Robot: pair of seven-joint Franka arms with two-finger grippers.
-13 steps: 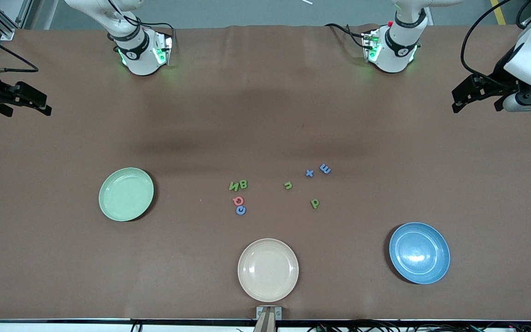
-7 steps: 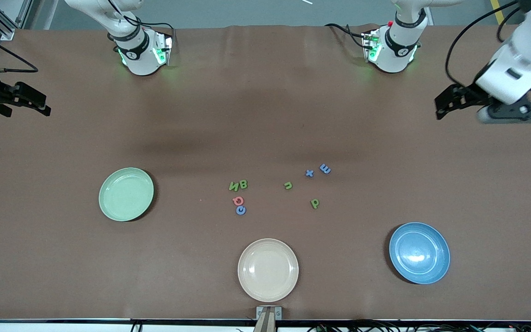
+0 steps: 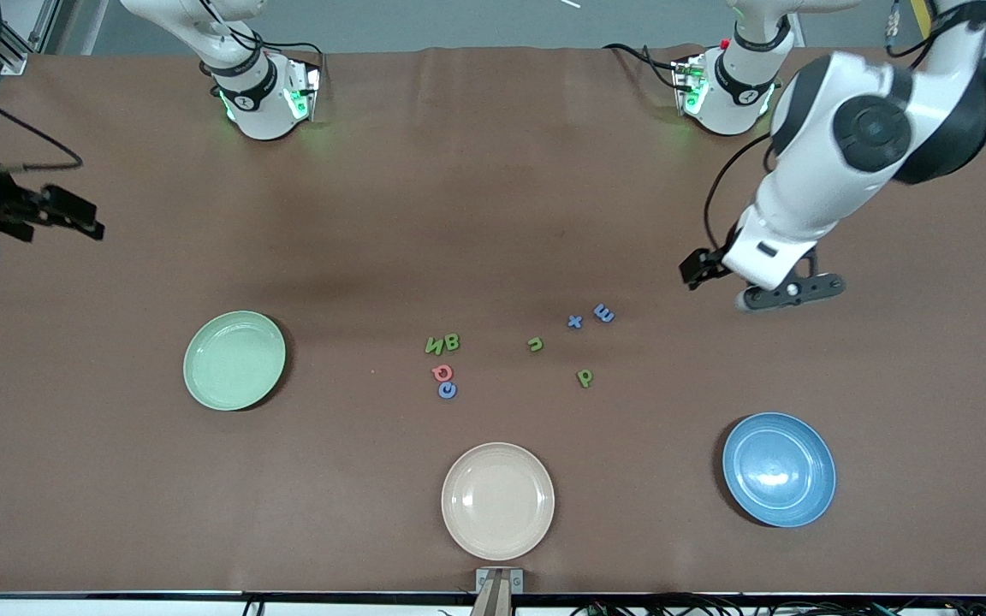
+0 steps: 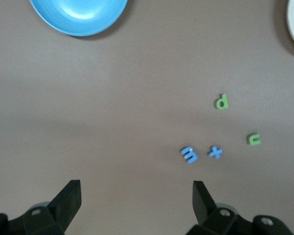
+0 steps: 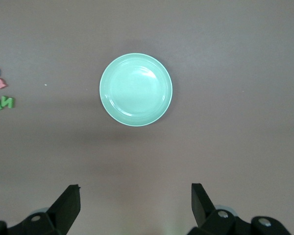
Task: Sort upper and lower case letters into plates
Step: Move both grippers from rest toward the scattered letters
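Brown matte cloth covers the long table (image 3: pixel 493 214) from edge to edge; eight small flat toy letters lie loose near its middle, none on a plate; a green pair reading N and B (image 3: pixel 442 344) sits just beside a pinkish-red Q (image 3: pixel 442 372), which touches a blue round letter (image 3: pixel 448 390) nearer the front camera; toward the left arm's end lie a green hooked letter (image 3: pixel 535 345), a blue x (image 3: pixel 575 322), a blue E-like letter (image 3: pixel 603 313) and a green d-shaped letter (image 3: pixel 585 377); the round pale mint-green plate (image 3: pixel 234 360) rests toward the right arm's end of the table, well apart from the letters; the round glossy blue plate (image 3: pixel 779 469) rests toward the left arm's end, near the front edge; a round beige cream plate (image 3: pixel 498 500) sits by the middle of the front edge, between the two; the left gripper (image 4: pixel 136 196) hangs over bare cloth near the blue E-like letter, fingers spread wide and grasping nothing; the right gripper (image 5: pixel 135 198) hangs by the table's end edge on the right arm's side, fingers likewise released and bare, the mint plate below its wrist camera.
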